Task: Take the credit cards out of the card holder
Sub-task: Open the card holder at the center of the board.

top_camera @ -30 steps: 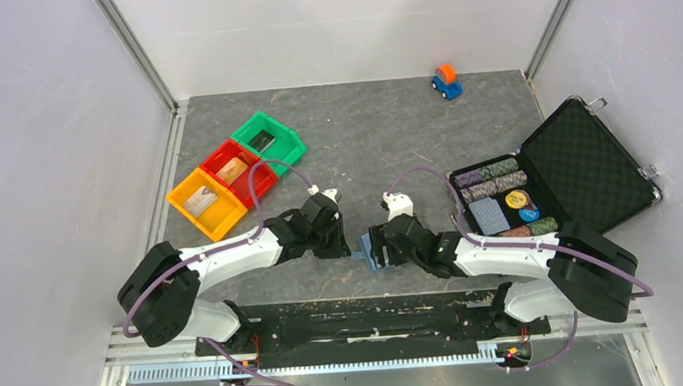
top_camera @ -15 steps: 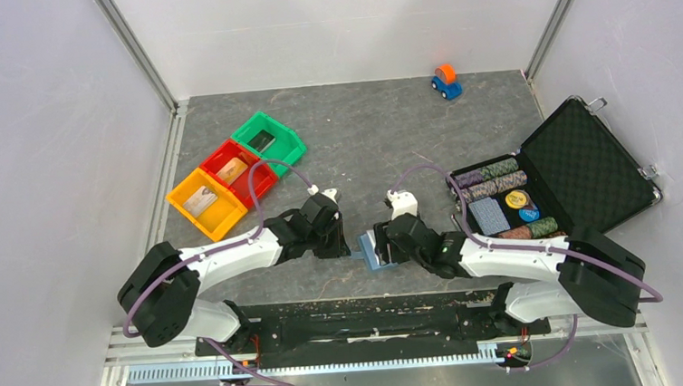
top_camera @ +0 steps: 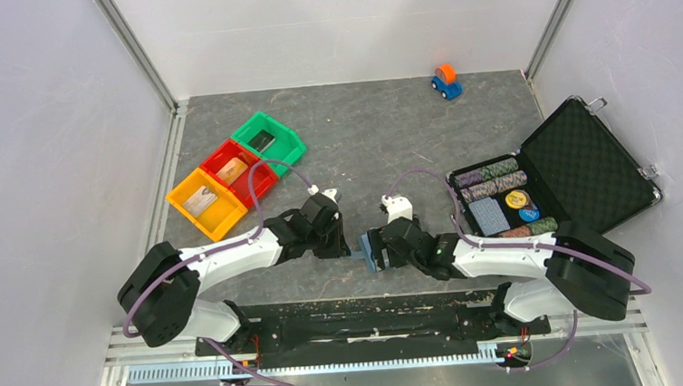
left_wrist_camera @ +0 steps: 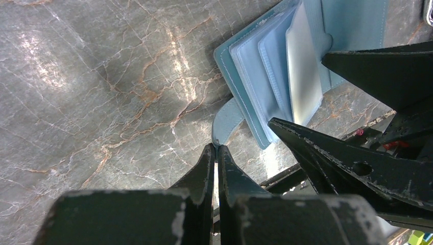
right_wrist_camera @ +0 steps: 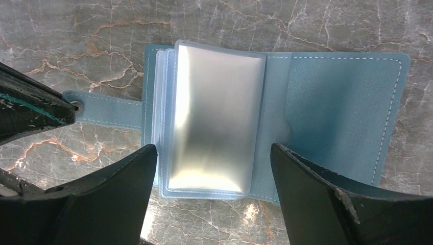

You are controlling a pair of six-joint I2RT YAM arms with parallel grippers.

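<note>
Slate-blue bifold card holder [right_wrist_camera: 337, 117]: lighter blue inside, white stitching. Silvery-grey flat rectangular card [right_wrist_camera: 214, 117] in its sleeve. Grey marbled table [right_wrist_camera: 306, 25] beneath: rust-orange veins. Left of card holder: green plastic bin [top_camera: 268, 137], red plastic bin [top_camera: 236, 168], yellow plastic bin [top_camera: 204, 201].

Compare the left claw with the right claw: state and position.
The left claw is shut, pinching the strap of the slate-blue bifold card holder; the right claw is open, gripping nothing. The left claw sits off the holder's edge; the right claw straddles its silvery card. Both are black, two-fingered and down at the holder.
</note>
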